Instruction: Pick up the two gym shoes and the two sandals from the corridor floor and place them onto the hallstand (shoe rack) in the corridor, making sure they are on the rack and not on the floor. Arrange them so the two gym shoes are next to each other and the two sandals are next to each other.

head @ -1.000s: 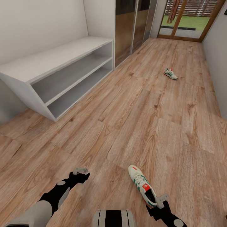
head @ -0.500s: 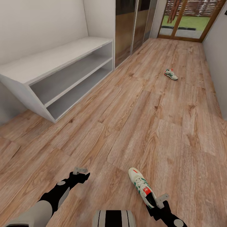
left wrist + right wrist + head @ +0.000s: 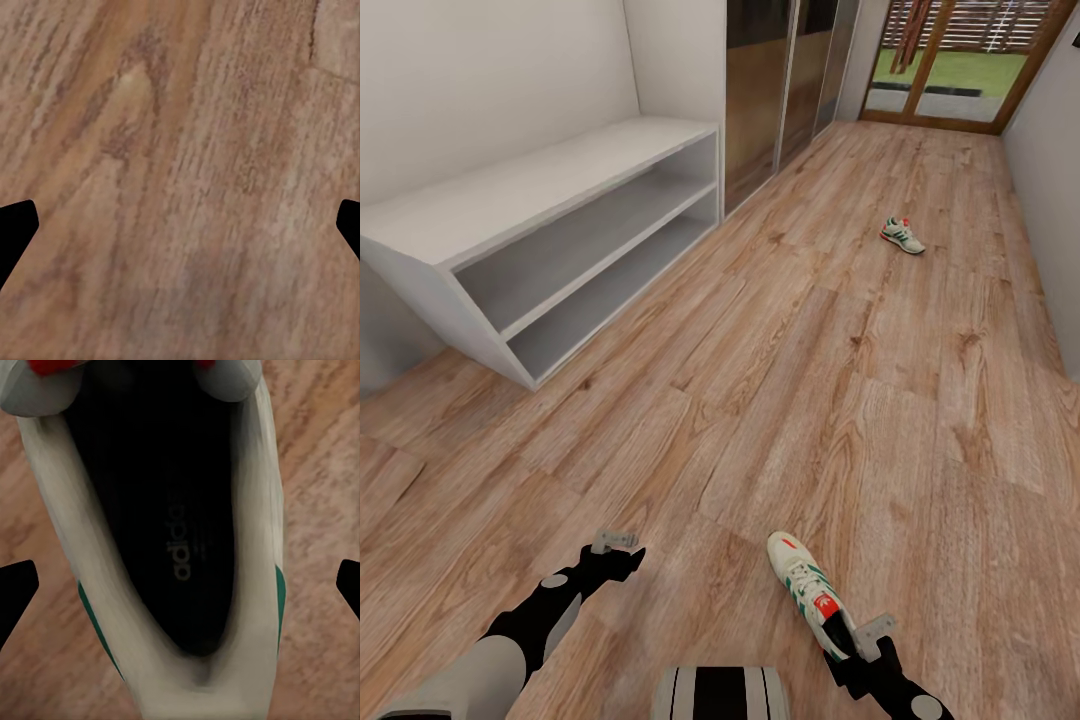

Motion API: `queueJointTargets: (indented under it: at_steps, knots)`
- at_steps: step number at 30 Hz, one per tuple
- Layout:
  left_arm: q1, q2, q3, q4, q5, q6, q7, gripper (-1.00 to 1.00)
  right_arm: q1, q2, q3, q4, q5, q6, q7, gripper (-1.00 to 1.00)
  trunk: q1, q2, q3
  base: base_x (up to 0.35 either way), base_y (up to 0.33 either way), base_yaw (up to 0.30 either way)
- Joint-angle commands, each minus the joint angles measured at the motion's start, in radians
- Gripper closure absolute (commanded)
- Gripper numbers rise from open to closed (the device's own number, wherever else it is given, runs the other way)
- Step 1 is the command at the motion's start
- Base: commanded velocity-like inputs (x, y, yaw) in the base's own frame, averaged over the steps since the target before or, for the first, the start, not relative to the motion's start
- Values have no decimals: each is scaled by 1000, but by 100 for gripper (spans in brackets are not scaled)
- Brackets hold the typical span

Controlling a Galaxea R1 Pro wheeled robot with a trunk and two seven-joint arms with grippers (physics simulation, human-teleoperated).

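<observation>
One gym shoe [image 3: 808,590], cream with green stripes and a red tongue patch, lies on the corridor floor [image 3: 780,380] just in front of me. My right gripper [image 3: 862,640] hangs open over its heel end. In the right wrist view the shoe's dark opening [image 3: 161,510] sits between the spread fingertips [image 3: 16,585]. The other gym shoe [image 3: 901,235] lies far down the corridor. My left gripper [image 3: 617,545] is open above bare planks [image 3: 180,180]. The sandals are out of view.
A short white two-shelf hallstand [image 3: 550,235] stands against the left wall. Dark mirrored wardrobe doors [image 3: 780,80] follow it. A glass door with a wooden frame [image 3: 960,60] closes the far end. A wall [image 3: 1050,180] bounds the right side.
The head view has shifted very slightly. Both arms and both shoes stay where they were.
</observation>
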State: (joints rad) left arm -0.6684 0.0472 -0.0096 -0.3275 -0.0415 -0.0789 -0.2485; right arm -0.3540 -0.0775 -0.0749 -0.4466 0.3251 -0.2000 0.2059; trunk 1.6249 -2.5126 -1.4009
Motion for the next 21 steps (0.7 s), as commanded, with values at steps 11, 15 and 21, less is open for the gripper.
queueJointTargets:
  at_steps: [11, 15, 21]
  knots:
    - [0, 0, 0, 1, -4, -4, -2, -100, 0, 1, -8, 0, 8, -4, 7, -100, 0, 0, -1, 0, 0, 0]
    - [0, 0, 0, 1, -4, -4, -2, -100, 0, 1, -8, 0, 8, -4, 7, -100, 0, 0, -1, 23, 0, 0]
    - [0, 0, 0, 1, -4, -5, -2, -100, 0, 1, -8, 0, 8, -4, 7, 100, 0, 0, -1, 11, 0, 0]
